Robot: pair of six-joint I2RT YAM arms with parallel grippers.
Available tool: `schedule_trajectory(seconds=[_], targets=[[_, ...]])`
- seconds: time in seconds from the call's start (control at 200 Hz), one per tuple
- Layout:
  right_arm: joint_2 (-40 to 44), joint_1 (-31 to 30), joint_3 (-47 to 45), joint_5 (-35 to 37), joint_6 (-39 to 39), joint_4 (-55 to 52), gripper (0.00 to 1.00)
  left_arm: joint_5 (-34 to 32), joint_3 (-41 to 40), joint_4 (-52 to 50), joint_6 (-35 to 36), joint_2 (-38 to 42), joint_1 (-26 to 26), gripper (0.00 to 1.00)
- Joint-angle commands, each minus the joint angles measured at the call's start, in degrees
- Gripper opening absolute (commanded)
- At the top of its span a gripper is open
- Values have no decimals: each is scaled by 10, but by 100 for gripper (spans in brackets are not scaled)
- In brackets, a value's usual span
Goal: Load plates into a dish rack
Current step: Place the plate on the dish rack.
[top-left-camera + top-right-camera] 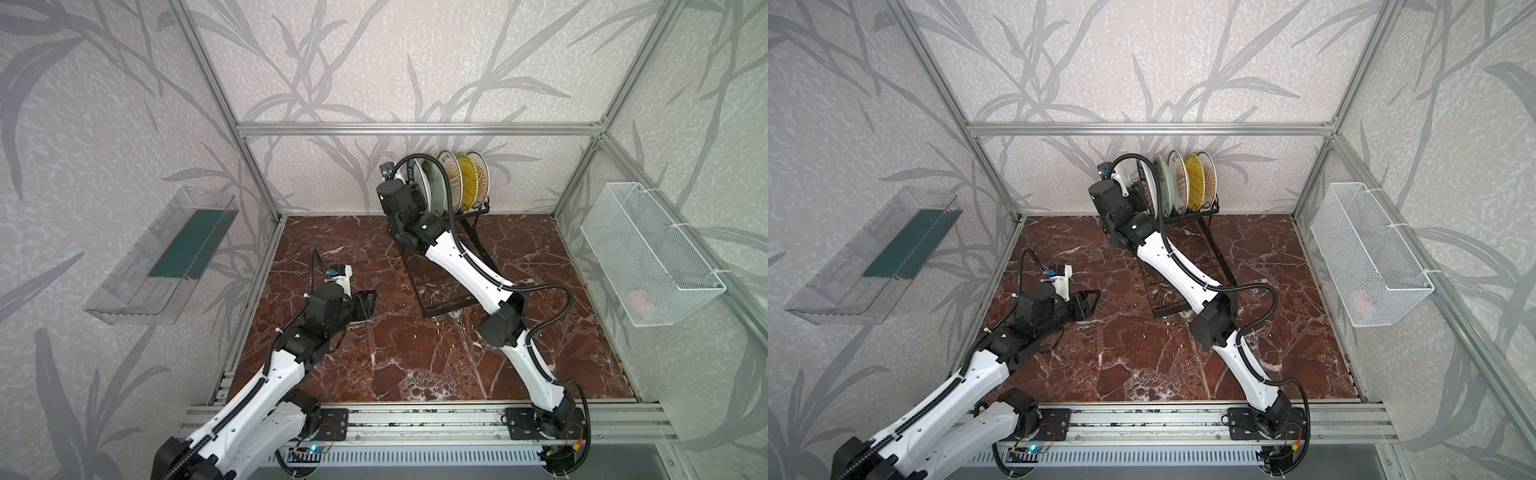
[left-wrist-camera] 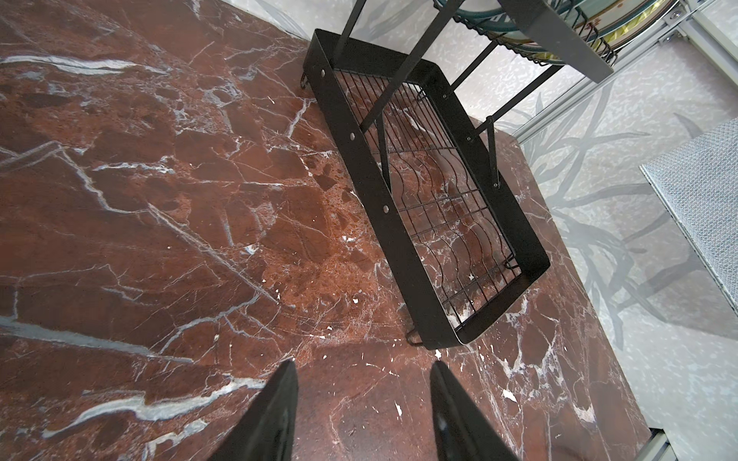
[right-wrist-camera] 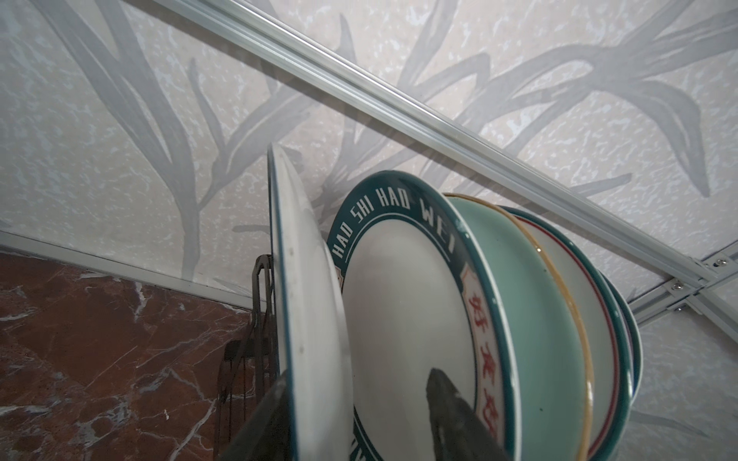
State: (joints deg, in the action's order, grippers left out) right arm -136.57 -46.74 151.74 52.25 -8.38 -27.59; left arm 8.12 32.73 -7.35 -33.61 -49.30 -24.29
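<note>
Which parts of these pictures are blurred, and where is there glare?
Right wrist view: the right gripper is dark and blurred, the lettered plate sharp. Left wrist view: the left gripper is soft, the dish rack sharp. In a top view, the table shows pale sheen.

Right fingers (image 3: 451, 419) — half out of frame
</note>
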Motion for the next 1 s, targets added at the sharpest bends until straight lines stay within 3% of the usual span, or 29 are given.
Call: schedule_trajectory(seconds=[0.0,0.245,0.53,0.995], targets=[[49,3,-8,-1,0,2,56,11,18,-7,3,-5,3,52],[86,0,-41,-27,6,11,66,21,18,-6,1,-10,3,52],[164,2,-138,-89,35,46,67,33,18,0,-13,-23,2,52],[380,24,-450,-145,42,215,67,52,26,34,-26,-65,2,52]])
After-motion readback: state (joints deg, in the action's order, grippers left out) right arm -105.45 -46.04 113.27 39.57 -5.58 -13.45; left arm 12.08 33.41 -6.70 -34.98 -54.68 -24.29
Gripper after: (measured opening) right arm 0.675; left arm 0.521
